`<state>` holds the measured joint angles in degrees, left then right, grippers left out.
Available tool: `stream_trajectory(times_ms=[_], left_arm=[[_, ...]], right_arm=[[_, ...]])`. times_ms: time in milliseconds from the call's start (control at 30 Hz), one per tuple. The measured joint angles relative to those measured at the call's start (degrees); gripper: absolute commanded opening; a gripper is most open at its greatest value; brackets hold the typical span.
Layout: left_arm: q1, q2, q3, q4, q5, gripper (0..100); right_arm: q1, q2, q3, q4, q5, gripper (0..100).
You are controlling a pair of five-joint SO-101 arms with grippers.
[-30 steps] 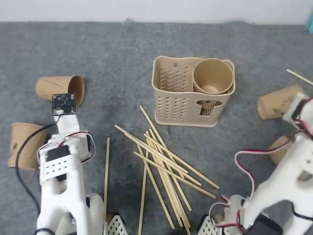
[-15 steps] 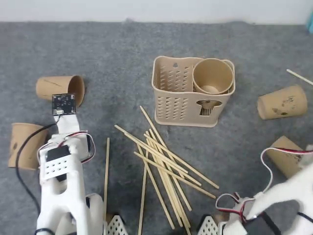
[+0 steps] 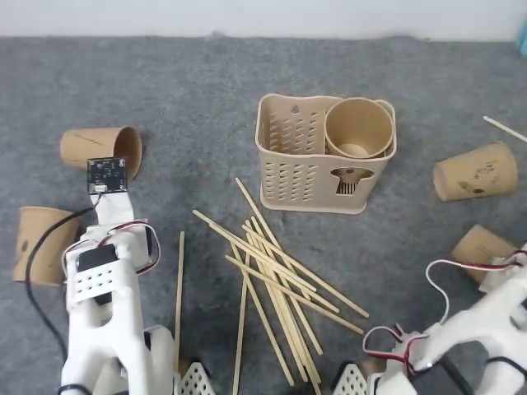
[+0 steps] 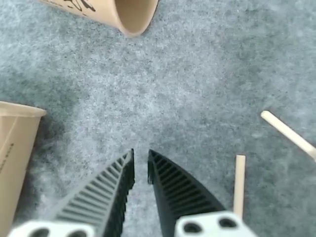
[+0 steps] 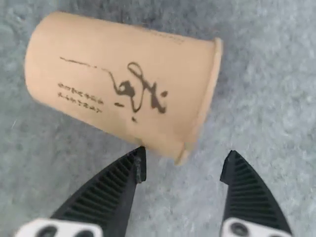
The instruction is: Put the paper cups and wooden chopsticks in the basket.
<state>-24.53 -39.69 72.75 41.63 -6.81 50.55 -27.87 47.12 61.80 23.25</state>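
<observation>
Paper cup [image 3: 358, 127] upright in basket [image 3: 300, 164], right compartment; left compartment empty. One cup done, four left, all on sides on grey bench [image 3: 189, 82]: far-left cup [image 3: 103, 148], near-left cup [image 3: 37, 243], far-right cup [image 3: 476, 171], near-right cup [image 3: 479, 247]. No chopsticks in basket yet: heap [image 3: 280, 280] just near of basket, roughly ten, exact count unclear; stray stick [image 3: 179, 284] left of heap; another stick [image 3: 504, 129] at far right edge. Right pincer [image 5: 185, 158] spread, empty, at rim of lying cup, probably near-right one. Left pincer [image 4: 140, 154] pressed almost together, pinching nothing, over bare bench near left cups.
</observation>
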Motion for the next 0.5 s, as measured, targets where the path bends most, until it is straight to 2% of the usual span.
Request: stream_trajectory(times_ms=[167,333,500], left_arm=[[-0.1,0.0,0.0,0.0,0.0,4],[-0.1,0.0,0.0,0.0,0.0,4],[-0.1,0.0,0.0,0.0,0.0,4]], right_arm=[[-0.4,0.0,1.9,-6.5,-0.3,1.3],[-0.4,0.0,1.9,-9.1,0.0,0.8],[-0.4,-1.1,2.0,-9.5,3.9,0.8]])
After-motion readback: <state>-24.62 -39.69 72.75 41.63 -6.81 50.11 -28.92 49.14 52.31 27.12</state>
